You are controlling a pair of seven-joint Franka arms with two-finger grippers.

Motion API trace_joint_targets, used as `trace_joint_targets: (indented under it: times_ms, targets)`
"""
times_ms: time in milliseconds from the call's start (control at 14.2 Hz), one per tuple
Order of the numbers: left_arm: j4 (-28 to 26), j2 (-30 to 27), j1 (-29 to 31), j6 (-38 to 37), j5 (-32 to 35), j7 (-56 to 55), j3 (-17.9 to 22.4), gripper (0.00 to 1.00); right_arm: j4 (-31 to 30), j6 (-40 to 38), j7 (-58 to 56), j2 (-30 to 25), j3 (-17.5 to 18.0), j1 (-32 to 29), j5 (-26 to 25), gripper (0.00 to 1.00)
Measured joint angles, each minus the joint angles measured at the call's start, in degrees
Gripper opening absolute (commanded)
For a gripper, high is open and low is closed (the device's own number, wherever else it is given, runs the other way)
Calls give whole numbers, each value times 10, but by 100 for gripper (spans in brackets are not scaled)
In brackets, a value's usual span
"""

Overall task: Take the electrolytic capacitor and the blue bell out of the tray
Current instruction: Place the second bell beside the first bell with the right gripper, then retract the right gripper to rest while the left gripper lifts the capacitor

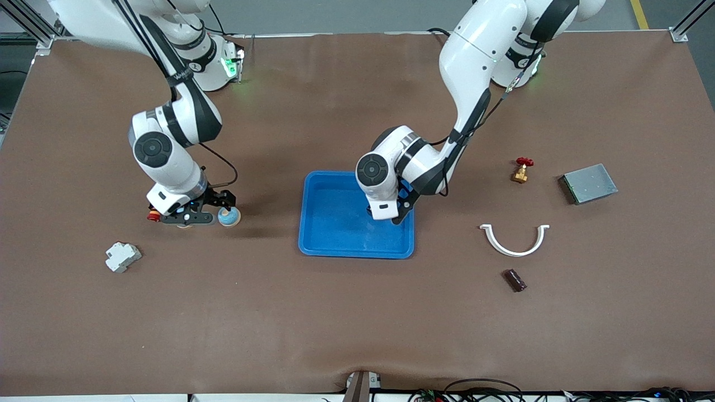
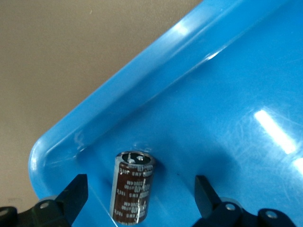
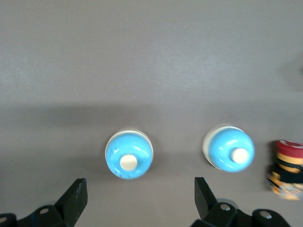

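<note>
Jaws wide both sides: left gripper (image 2: 138,198) straddles electrolytic capacitor (image 2: 132,193) by tray (image 2: 94,127) corner wall, may tip or clip rim; right gripper (image 3: 138,198) over two blue bells (image 3: 129,154), empty

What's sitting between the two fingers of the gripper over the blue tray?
The electrolytic capacitor, a dark cylinder on the tray floor near a corner. The left gripper has its open fingers either side of it without touching, as the left wrist view shows.

My brown table (image 1: 357,324) carries the blue tray (image 1: 335,223), two blue bells (image 3: 129,155), a white breaker (image 1: 122,256), white bracket (image 1: 514,241), grey box (image 1: 589,183), a brass valve (image 1: 522,170), and perhaps a dark capacitor (image 1: 515,280).
</note>
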Motion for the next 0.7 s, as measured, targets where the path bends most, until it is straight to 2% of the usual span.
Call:
trace_joint_targets:
  times_ms: [70, 141, 211, 423, 564, 705]
  targets:
    - [0, 0, 0, 1, 0, 0, 0, 100, 7, -24, 0, -10, 1, 0, 0, 100]
    - [0, 0, 0, 1, 0, 0, 0, 94, 19, -49, 0, -17, 1, 0, 0, 100]
    - [0, 0, 0, 1, 0, 0, 0, 78, 32, -70, 0, -21, 1, 0, 0, 100]
    - [0, 0, 0, 7, 0, -1, 0, 44, 83, -128, 0, -23, 0, -1, 13, 100]
    - [1, 0, 1, 10, 0, -1, 1, 14, 142, -195, -1, -24, -2, -4, 34, 100]
    - [0, 0, 2, 10, 0, -1, 1, 0, 210, -265, -2, -25, -3, -7, 40, 100]
